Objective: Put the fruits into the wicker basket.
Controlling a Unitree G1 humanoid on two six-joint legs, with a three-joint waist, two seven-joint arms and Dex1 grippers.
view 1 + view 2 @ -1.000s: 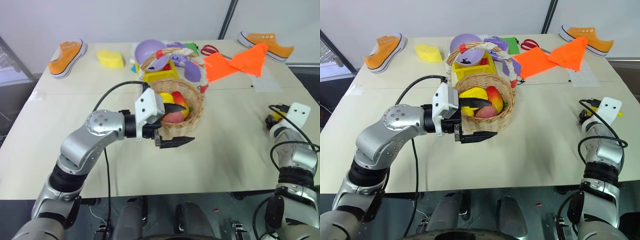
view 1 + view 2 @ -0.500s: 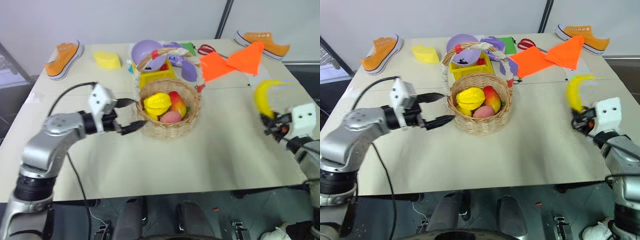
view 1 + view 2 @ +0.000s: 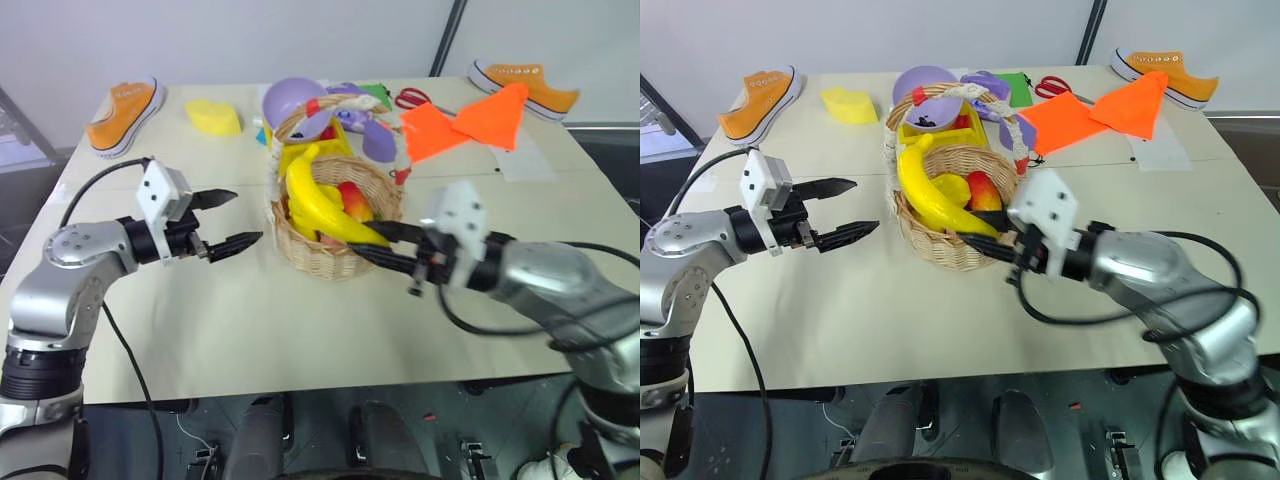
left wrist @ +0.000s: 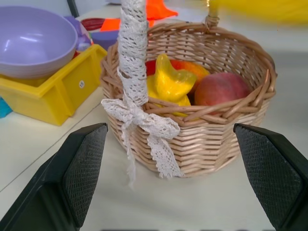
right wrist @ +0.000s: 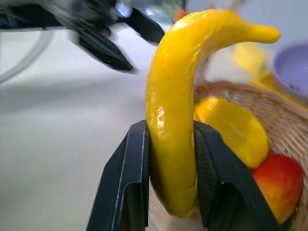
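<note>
The wicker basket (image 3: pixel 322 256) stands mid-table and holds a ridged yellow fruit (image 4: pixel 171 82), a pink peach (image 4: pixel 219 89) and a red-yellow mango (image 5: pixel 279 178). My right gripper (image 3: pixel 375 245) is shut on the lower end of a curved yellow banana (image 3: pixel 315 200). It reaches in from the basket's right side. The banana slants over the basket's opening with its tip up near the handle. I cannot tell whether it touches the fruits below. My left gripper (image 3: pixel 245 217) hovers open and empty just left of the basket, pointing at it.
Right behind the basket sit a yellow bin (image 3: pixel 322 152) and a purple bowl (image 3: pixel 298 100). Farther back lie an orange cloth (image 3: pixel 470 125), red scissors (image 3: pixel 415 97), a yellow sponge (image 3: pixel 212 117) and two orange shoes (image 3: pixel 125 115) (image 3: pixel 525 85).
My right gripper lifted the banana from the table's right side and swung it left to the basket. My left gripper drew back from the basket's front to its left, staying open.
</note>
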